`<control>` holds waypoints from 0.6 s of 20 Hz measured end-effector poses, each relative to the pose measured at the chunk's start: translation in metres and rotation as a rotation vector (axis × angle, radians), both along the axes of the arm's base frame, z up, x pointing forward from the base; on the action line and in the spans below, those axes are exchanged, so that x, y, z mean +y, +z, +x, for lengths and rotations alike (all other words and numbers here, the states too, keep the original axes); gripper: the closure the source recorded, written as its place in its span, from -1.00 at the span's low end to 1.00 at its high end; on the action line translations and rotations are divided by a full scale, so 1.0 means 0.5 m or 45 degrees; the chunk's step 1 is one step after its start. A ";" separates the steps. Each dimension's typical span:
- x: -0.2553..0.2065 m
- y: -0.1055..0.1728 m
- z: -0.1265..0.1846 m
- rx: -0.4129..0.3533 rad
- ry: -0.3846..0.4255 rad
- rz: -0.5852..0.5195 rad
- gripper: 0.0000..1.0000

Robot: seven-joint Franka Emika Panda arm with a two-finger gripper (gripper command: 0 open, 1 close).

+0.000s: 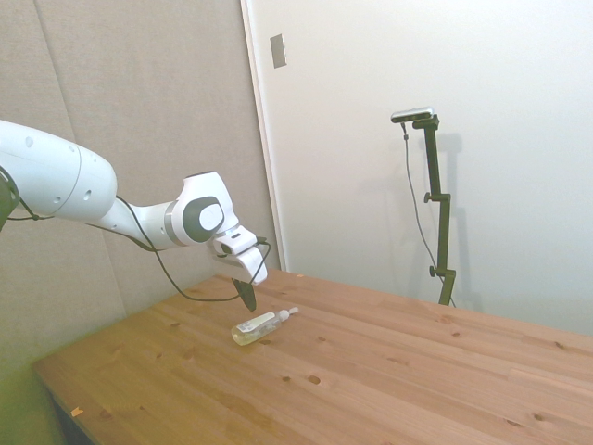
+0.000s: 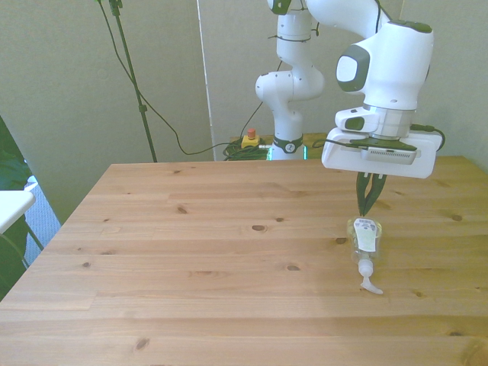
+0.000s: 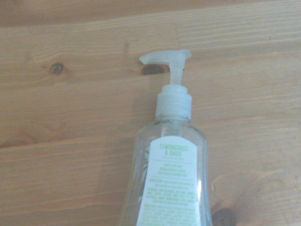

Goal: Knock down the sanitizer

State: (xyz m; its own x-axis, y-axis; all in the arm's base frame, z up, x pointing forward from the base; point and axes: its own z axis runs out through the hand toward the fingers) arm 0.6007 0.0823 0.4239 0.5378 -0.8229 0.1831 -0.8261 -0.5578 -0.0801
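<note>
The sanitizer (image 1: 260, 326) (image 2: 364, 242) lies flat on its side on the wooden table (image 2: 213, 252), toward the front view's right. It is a clear bottle with a white-and-green label and a white pump cap (image 2: 369, 284) that points away from the arm. Up close in the wrist view, the sanitizer (image 3: 171, 160) rests label-up on the planks. My gripper (image 1: 248, 298) (image 2: 367, 207) hangs just above the bottle's base end, fingers pointing down and shut with nothing between them. I cannot tell if the tips touch the bottle.
The table's right edge in the front view is out of frame, well past the bottle. A white object (image 2: 11, 206) sticks in at the front view's left edge. Cables and a red button (image 2: 249, 139) lie by the arm's base behind the table.
</note>
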 end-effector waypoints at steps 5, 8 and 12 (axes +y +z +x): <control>0.005 0.007 -0.029 0.009 0.015 -0.005 -1.00; 0.005 0.019 -0.059 0.024 0.032 -0.008 -1.00; 0.005 0.026 -0.103 0.044 0.051 -0.014 -1.00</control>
